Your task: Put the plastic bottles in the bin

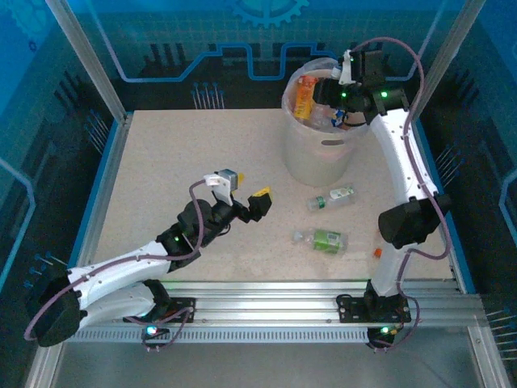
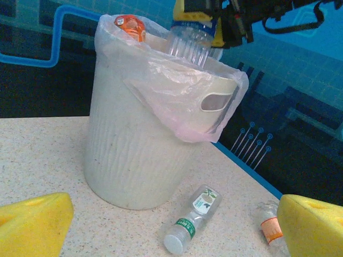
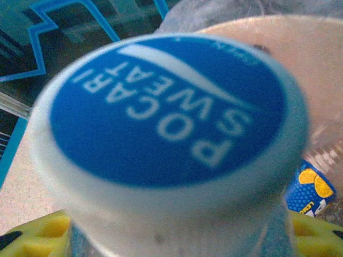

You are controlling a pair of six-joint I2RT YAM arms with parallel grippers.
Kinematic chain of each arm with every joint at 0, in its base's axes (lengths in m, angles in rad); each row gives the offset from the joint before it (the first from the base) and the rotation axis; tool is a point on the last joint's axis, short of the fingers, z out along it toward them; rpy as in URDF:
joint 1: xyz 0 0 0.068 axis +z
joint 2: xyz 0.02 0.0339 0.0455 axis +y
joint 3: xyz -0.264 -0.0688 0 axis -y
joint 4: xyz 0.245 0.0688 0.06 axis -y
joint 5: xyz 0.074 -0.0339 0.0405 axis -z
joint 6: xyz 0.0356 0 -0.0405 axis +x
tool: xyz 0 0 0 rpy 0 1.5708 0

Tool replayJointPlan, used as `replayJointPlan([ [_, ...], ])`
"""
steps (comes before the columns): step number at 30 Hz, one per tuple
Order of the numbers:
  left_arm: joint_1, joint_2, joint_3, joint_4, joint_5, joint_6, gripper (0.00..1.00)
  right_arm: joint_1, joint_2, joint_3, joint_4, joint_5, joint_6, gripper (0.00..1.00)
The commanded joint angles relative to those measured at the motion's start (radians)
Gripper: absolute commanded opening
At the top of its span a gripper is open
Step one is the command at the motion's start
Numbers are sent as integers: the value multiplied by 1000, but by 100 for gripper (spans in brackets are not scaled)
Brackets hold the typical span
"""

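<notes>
- Bin [image 1: 315, 162]: big, round, off-white, ribbed wall, cut-out handle slot, clear bag liner [image 2: 177, 101] draped over the rim. It stands at the back edge of the table [image 1: 178, 162], just right of centre.
- Right gripper [image 1: 338, 109]: above the bin mouth, clamped on a clear bottle [image 2: 187, 43] that hangs base-down over the rim. The right wrist view looks at the bottle's white cap [image 3: 171, 123], whose blue disc reads POCARI SWEAT, blurred; a yellow pad [image 3: 43, 235] shows on each side below.
- Left gripper [image 1: 252, 204]: high over mid-table, jaws spread wide, nothing between them.
- Green-label bottle [image 1: 331, 198]: clear, lying on its side on the table just in front of the bin.
- Second bottle [image 1: 321, 238]: lying nearer the arms, green label. In the left wrist view a bottle with an orange band [image 2: 270, 230] is cut off by the yellow pad; cannot tell if it is the same one.
- Orange bottle [image 1: 304, 95]: inside the bin, top poking above the rim; the rest of the contents are hard to make out.
</notes>
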Motion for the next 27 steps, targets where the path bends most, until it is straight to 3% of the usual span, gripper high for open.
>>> replayJointPlan([
  [1, 1, -30, -19, -16, -34, -23, 99, -15, 29, 34, -65, -48, -7, 50],
  [7, 2, -35, -23, -31, -48, -31, 99, -15, 64, 17, -102, -65, 0, 52],
  [18, 1, -35, -18, -53, -54, -39, 99, -27, 135, 75, -134, -55, -14, 76],
  [27, 2, -42, -23, -72, -57, -58, 99, -33, 185, 242, -187, -40, -35, 88],
])
